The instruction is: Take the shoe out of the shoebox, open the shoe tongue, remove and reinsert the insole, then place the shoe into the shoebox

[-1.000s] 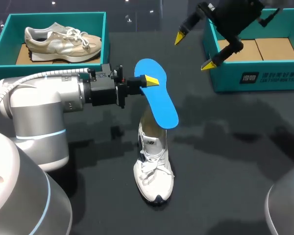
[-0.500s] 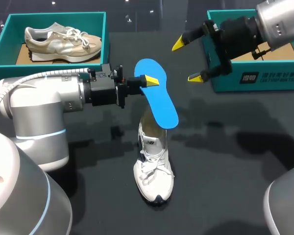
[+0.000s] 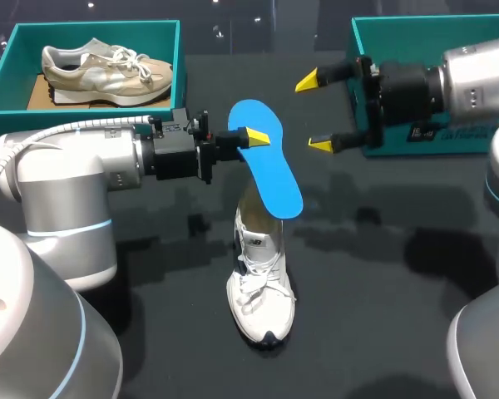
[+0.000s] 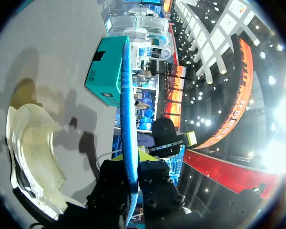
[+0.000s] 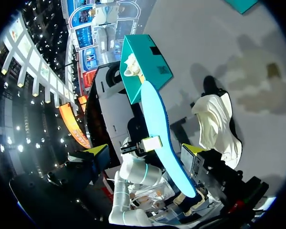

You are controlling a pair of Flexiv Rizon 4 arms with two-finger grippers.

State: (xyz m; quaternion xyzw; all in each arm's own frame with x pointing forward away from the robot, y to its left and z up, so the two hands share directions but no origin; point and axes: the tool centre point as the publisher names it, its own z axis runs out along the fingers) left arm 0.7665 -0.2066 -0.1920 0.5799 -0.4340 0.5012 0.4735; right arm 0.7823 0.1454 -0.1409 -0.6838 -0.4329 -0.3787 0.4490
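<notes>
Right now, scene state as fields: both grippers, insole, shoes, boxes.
left gripper: shut on the blue insole, near its far end
right gripper: open, empty, in the air beside the insole
blue insole: out of the shoe, near end over the white shoe's heel in the head view; contact unclear
white shoe: on the table, toe toward the robot
beige shoe: lying in the left shoebox
right shoebox: behind the right gripper; contents not visible

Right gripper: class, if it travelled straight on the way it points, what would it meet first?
Probably the insole, held up by the left gripper; it lies ahead of the right gripper's open fingers, though depth is uncertain.
</notes>
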